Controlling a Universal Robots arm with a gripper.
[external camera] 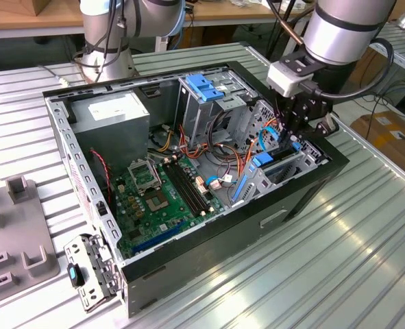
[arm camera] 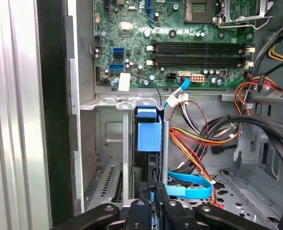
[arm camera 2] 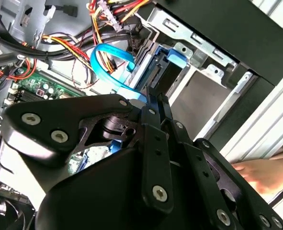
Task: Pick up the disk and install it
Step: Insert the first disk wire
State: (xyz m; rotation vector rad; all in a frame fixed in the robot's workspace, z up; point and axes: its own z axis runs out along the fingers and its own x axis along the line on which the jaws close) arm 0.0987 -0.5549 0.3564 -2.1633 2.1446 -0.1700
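The gripper (external camera: 292,130) is reaching down into the open computer case (external camera: 305,192), which is sitting on the ribbed metal counter (external camera: 339,260), at the exterior view's right end of the case. The disk (arm camera: 148,132) is standing edge-on in the metal drive bay (arm camera: 107,139), its light-blue carrier end facing the motherboard (arm camera: 179,43). In both wrist views the gripper's fingers (arm camera: 144,189) are lying nearly together and appear to be pinching the disk's dark rear edge, though that contact is partly hidden. A blue ribbon cable (arm camera: 189,184) is curling just beside them.
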